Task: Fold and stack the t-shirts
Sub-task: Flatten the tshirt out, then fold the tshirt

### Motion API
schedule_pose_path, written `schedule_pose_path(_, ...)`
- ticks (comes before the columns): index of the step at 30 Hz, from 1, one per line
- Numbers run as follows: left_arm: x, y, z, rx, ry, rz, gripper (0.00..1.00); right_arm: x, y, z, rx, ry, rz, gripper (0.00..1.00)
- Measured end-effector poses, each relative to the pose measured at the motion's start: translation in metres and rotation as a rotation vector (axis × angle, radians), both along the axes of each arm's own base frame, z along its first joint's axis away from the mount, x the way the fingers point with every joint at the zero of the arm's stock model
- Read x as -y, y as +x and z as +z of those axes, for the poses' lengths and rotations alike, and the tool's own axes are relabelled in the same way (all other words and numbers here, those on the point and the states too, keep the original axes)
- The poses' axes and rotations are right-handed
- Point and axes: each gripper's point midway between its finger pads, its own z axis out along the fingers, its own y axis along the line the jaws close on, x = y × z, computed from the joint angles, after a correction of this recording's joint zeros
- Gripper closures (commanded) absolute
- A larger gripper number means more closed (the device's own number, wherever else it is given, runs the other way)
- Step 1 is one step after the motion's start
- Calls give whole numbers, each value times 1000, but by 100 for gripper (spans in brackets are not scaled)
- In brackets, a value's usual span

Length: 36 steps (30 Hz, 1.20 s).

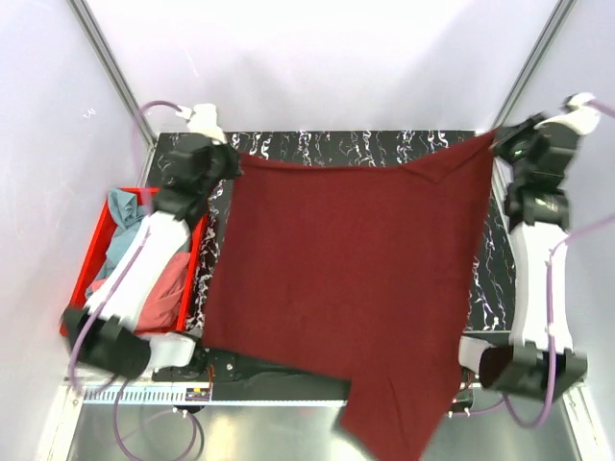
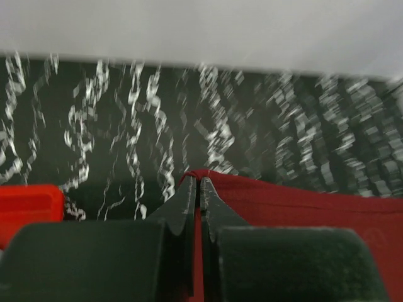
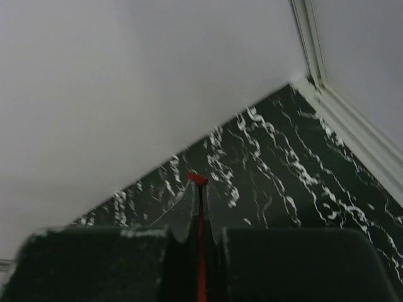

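The dark maroon t-shirt (image 1: 351, 269) is stretched out above the table, held by its two far corners. At the far left my left gripper (image 1: 234, 161) is shut on one corner, and red cloth (image 2: 302, 201) shows pinched between its jaws in the left wrist view, where that gripper (image 2: 199, 182) points at the table's far edge. My right gripper (image 1: 496, 142) is shut on the far right corner, with a red tuft (image 3: 198, 179) sticking out of its tips (image 3: 200, 186). The shirt's near end hangs over the table's front edge. A teal-blue shirt (image 1: 123, 226) and a coral pink shirt (image 1: 165, 288) lie in the bin.
The red plastic bin (image 1: 96, 252) stands at the table's left side under my left arm; its corner (image 2: 28, 204) shows in the left wrist view. The black marbled table (image 1: 365, 146) ends at the white back wall. Metal frame posts rise at both far corners.
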Motion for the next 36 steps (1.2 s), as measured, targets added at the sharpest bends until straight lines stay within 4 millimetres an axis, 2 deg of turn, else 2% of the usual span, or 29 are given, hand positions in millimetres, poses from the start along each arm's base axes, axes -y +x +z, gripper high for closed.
schedule_pose_path(1,1,14,-26,-45,14,10,100,2,11,-25,-44,9,0,100)
schedule_pose_path(2,1,24,-45,-78,23,19,100,5,25,-59,-106,23,0,100)
schedule_pose_path(4,1,48,-84,-138,33,36,100,10,48,-105,-175,38,0,100)
schedule_pose_path(6,3,76,-113,-164,34,50,100,15,71,-145,-233,51,2,100)
schedule_pose_path(10,7,138,-166,-214,33,62,100,23,123,-211,-307,76,16,100)
schedule_pose_path(14,2,190,-212,-253,-4,73,100,27,169,-275,-398,114,33,100)
schedule_pose_path(17,-4,222,-229,-260,-49,70,100,29,203,-293,-407,124,45,100)
schedule_pose_path(19,-7,241,-233,-251,-81,64,100,29,222,-294,-404,127,55,100)
schedule_pose_path(22,-9,257,-234,-240,-113,61,100,25,242,-282,-388,132,75,100)
schedule_pose_path(25,-10,263,-228,-229,-140,53,100,20,248,-266,-385,144,87,100)
schedule_pose_path(28,-11,266,-221,-223,-151,46,100,13,247,-259,-405,176,99,100)
schedule_pose_path(30,-14,267,-218,-224,-156,44,100,5,239,-263,-446,208,109,100)
schedule_pose_path(33,-18,266,-218,-239,-159,45,100,-11,217,-278,-551,282,124,100)
schedule_pose_path(36,-23,262,-225,-276,-160,47,100,-34,187,-290,-650,361,141,100)
